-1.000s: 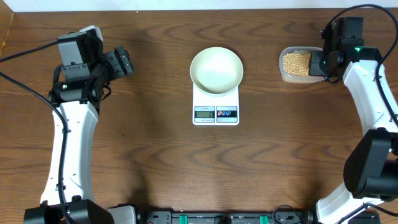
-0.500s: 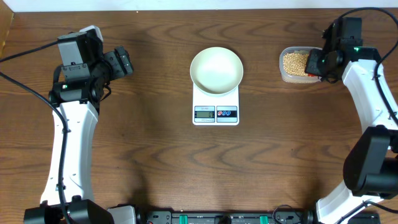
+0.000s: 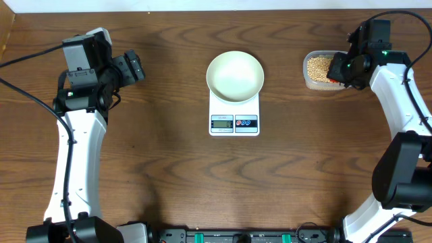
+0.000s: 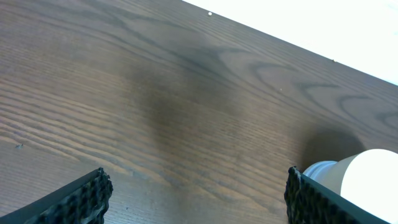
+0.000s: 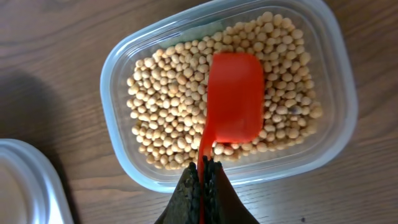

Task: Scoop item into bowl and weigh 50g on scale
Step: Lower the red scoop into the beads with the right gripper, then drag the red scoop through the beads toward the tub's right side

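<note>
Overhead: scoop (image 5: 233, 99) hidden under right gripper (image 3: 335, 67)

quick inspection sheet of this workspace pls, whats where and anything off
surface: brown wood-grain table, no spills seen
job's things: empty white bowl sits on the scale; beans in a clear tub at the far right; red scoop in the tub over the beans, none seen on it
clutter: nothing seen
grippers: left gripper open, empty, above bare table; right gripper shut on the scoop's handle
cables: black cables loop off both arms, clear of bowl and scale
surroundings: pale strip beyond the far table edge; black hardware along the near edge
</note>
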